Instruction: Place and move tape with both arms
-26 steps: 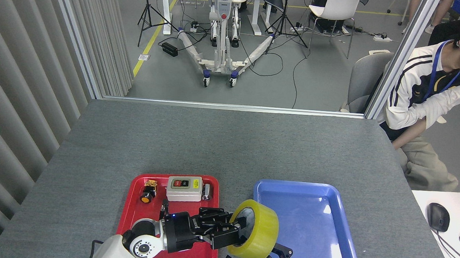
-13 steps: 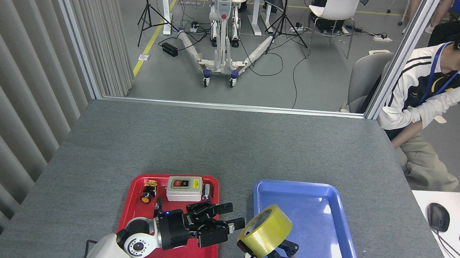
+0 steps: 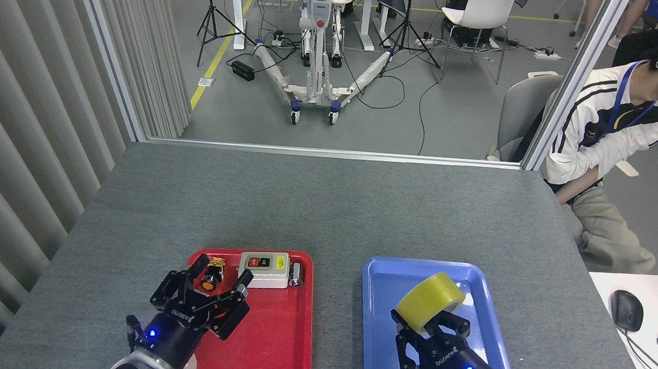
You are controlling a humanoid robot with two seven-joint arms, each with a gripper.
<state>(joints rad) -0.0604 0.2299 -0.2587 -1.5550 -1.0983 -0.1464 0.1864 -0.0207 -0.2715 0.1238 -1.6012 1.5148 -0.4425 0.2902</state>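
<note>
1. Right gripper [image 3: 428, 329]: jaws closed on the tape [image 3: 429, 302], held above the blue tray [image 3: 377, 280], not resting on it.
2. Left gripper [image 3: 205, 291]: jaws spread wide, holding nothing, over the red tray [image 3: 289, 344].
3. Handling, judged: light, stiff roll; smooth slippery face. Grip across its width or through the core.

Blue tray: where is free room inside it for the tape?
The blue tray holds nothing; the right end effector carries the tape above its middle. Its left half and far edge are bare. The red tray's far end is crowded; its near right part is free.
</note>
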